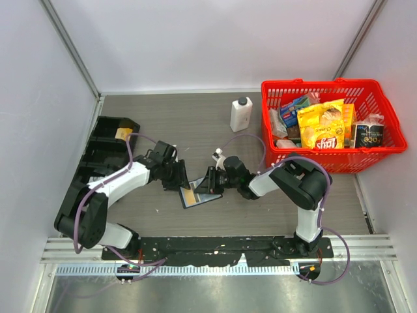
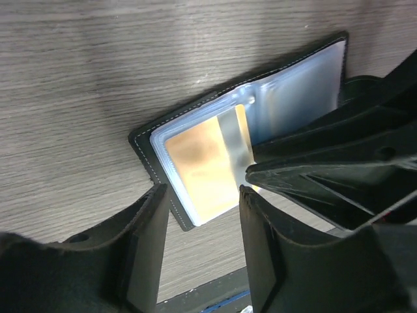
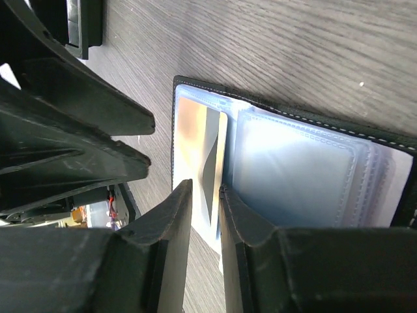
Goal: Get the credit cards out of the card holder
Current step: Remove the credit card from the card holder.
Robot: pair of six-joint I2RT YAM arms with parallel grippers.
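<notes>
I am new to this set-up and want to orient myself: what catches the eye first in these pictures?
The red basket full of bright snack packets at the far right stands out first. Next comes the card holder, lying open at the centre between the left pincer and the right pincer, a yellowish-orange card showing in its clear sleeve.

Grey-brown wood-grain table (image 1: 195, 124) carried small black bifold card holder (image 1: 199, 197), open at centre; white plastic bottle (image 1: 240, 115) behind; red plastic basket (image 1: 352, 160) right; black compartment tray (image 1: 107, 127) left.
</notes>
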